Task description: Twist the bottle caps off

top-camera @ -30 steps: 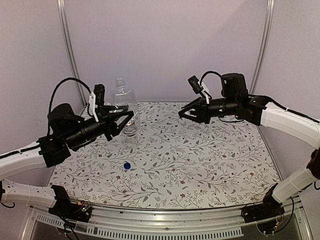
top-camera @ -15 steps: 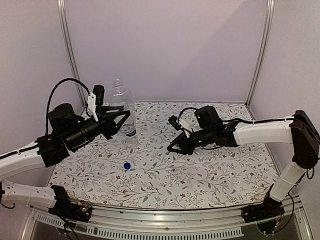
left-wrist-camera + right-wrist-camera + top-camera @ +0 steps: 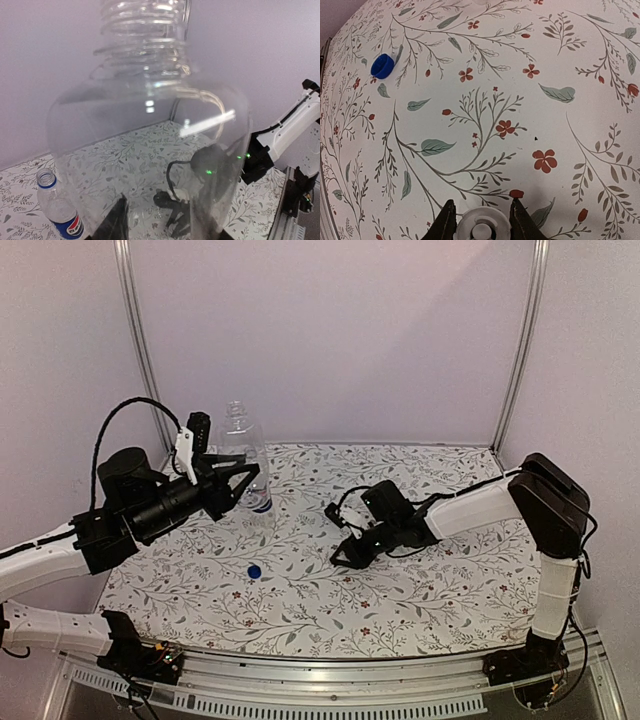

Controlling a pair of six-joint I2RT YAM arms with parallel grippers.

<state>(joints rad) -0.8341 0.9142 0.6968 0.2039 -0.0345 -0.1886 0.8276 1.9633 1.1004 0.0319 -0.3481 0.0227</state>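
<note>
The plain clear bottle (image 3: 243, 445) is lifted off the mat, upright, with my left gripper (image 3: 252, 478) shut around its body. In the left wrist view this bottle (image 3: 150, 130) fills the frame, its threaded neck bare, and the fingers (image 3: 116, 222) press on its sides. Just behind it on the mat stands the Pepsi bottle (image 3: 262, 504) (image 3: 59, 212), its neck also bare. My right gripper (image 3: 346, 554) is low over the mat's middle, shut on the whitish cap (image 3: 482, 229). The blue cap (image 3: 254, 571) (image 3: 382, 66) lies loose on the mat, front left.
A floral mat (image 3: 420, 580) covers the table. Metal frame posts (image 3: 137, 340) (image 3: 522, 340) stand at the back corners against purple walls. A slotted rail (image 3: 330, 695) runs along the near edge between the arm bases.
My right arm swung down and left from high at the back to low over the mat's middle, still gripping the whitish cap. The left arm and its bottle barely moved.
</note>
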